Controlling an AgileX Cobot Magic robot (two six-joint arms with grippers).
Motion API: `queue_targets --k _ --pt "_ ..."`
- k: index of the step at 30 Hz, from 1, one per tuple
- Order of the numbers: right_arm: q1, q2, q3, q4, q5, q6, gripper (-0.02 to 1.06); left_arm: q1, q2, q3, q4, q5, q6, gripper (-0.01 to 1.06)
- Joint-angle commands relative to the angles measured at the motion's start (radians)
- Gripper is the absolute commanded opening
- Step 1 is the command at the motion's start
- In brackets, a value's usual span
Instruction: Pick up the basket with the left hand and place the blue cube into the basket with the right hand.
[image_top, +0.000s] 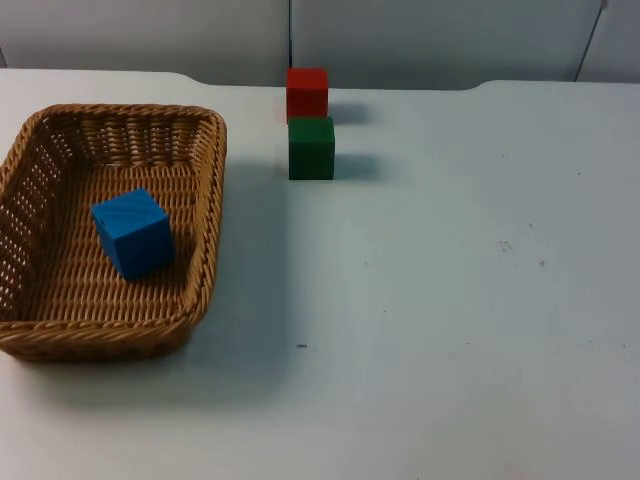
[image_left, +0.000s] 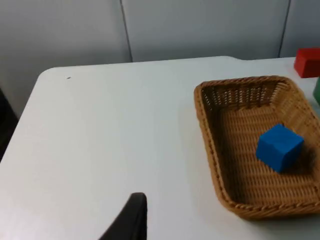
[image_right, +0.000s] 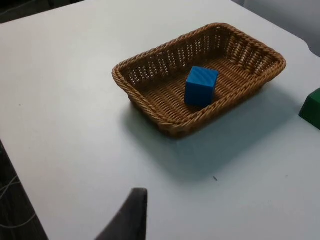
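Wicker basket (image_top: 205, 215) sits on the white tabletop (image_top: 450, 320) at its left side, and the blue cube (image_top: 133, 232) lies inside it, tilted a little, on the woven floor near the middle. We see the basket's left rim running close to the picture's edge in the top view, and its near rim well back from the tabletop's front. To the basket's right the surface lies open and wide, with only faint specks on it. Near the far edge, by the grey partition wall (image_top: 430, 40), a red cube (image_top: 307, 92) stands just behind a green cube (image_top: 311, 147); the two are close together, and apart from the basket's far right corner.

From the left wrist view we look at the basket (image_left: 210, 135) from its near side, with a broad stretch of bare tabletop between it and the left pincer (image_left: 131, 220); one dark fingertip shows, and we cannot tell whether the fingers are spread or closed. From the right wrist view the right pincer (image_right: 129, 216) is held high and well away from the basket (image_right: 150, 100), with the blue cube (image_right: 201, 85) inside; again we cannot tell its state.
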Motion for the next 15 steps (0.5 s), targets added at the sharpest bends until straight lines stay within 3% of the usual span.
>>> queue_targets --k 1,6,15 --pt "0.005 -0.004 0.005 -0.014 0.007 0.001 1.05 -0.006 -0.067 0.022 0.046 0.067 -0.047 1.05" --pt "0.005 -0.004 0.005 -0.015 0.011 0.001 1.05 -0.003 -0.069 0.042 0.042 0.127 -0.078 1.05" --pt "0.005 -0.004 0.005 -0.015 0.029 0.001 1.05 -0.003 -0.069 0.062 0.053 0.115 -0.098 1.05"
